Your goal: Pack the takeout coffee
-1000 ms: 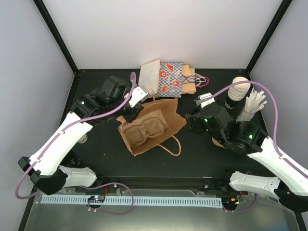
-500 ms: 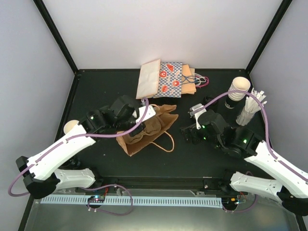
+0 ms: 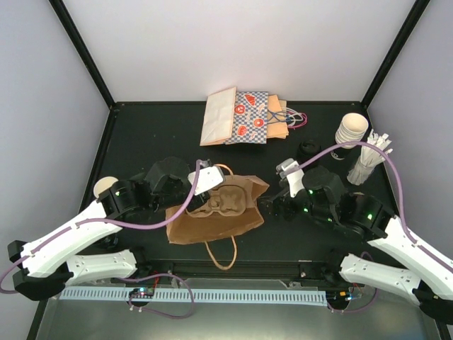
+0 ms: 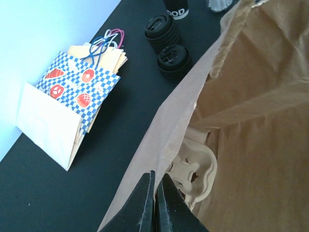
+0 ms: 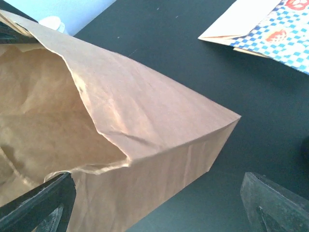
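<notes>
A brown paper bag [image 3: 212,221] lies open at the table's middle with a pulp cup carrier [image 3: 228,200] inside; both also show in the left wrist view, the bag [image 4: 251,121] and the carrier [image 4: 195,171]. My left gripper [image 3: 202,191] is shut on the bag's rim [image 4: 155,178]. My right gripper [image 3: 269,207] is open beside the bag's right corner, its fingers wide apart around that corner [image 5: 159,193]. No capped takeout coffee shows. An uncapped cream cup [image 3: 105,188] stands at the left behind my left arm.
Flat paper bags, one blue-checked [image 3: 248,117], lie at the back. A stack of cream cups [image 3: 352,129], loose black lids [image 3: 308,147] and a bundle of white stirrers [image 3: 369,159] stand at the back right. The bag's handle [image 3: 221,253] trails toward the near edge.
My left gripper has pulled the bag toward the near edge and it now lies more open. My right gripper has moved left and down to the bag's right corner.
</notes>
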Controlling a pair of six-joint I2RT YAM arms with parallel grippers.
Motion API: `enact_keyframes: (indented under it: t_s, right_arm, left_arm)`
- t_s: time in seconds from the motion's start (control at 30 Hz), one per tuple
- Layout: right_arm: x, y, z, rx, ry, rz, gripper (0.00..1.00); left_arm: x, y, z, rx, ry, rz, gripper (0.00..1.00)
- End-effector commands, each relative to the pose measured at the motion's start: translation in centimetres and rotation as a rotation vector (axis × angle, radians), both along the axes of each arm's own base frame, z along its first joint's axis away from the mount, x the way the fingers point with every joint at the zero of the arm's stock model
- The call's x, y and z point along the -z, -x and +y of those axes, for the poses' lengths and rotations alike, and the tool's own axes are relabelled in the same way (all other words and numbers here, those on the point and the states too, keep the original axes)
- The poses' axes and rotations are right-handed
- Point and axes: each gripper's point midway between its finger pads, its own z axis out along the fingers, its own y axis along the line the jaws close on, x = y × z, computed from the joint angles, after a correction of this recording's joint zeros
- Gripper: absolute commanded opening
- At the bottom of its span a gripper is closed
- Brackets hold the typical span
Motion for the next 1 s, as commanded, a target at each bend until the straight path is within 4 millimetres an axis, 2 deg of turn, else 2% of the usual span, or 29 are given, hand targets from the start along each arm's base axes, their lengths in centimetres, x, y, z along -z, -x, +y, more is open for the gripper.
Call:
enact_keyframes:
  t_s: [0.0, 0.1, 0.23, 0.37, 0.57, 0.7, 0.97]
  right_arm:
    - [1.3, 1.3, 1.4, -0.082, -0.039, 0.067, 0.96]
    - [3.3, 1.9, 1.3, -0.087, -0.013, 0.121, 0.96]
    - [4.5, 3.1, 0.8, -0.105, -0.029, 0.168, 0.95]
    - [5.5, 3.8, 0.8, -0.116, -0.036, 0.205, 0.95]
    - [4.7, 2.5, 1.2, -0.083, -0.048, 0.163, 0.95]
    - [6.0, 1.7, 1.8, -0.062, -0.02, 0.175, 0.96]
    - [8.7, 0.9, 1.7, 0.008, 0.006, 0.22, 0.96]
  left_arm:
    - [-0.3, 0.0, -0.2, -0.023, 0.031, -0.022, 0.02]
    - [-0.5, 0.3, -0.3, -0.029, 0.036, -0.027, 0.02]
    - [-1.3, 0.6, -0.1, -0.046, 0.054, -0.051, 0.02]
    - [-1.8, -0.5, 0.7, -0.115, 0.041, -0.103, 0.02]
    - [-3.3, -1.7, 1.3, -0.149, 0.016, -0.207, 0.03]
    - [-3.9, -2.4, 1.8, -0.168, -0.022, -0.279, 0.03]
    - [-3.1, -3.4, 2.6, -0.227, -0.086, -0.335, 0.03]
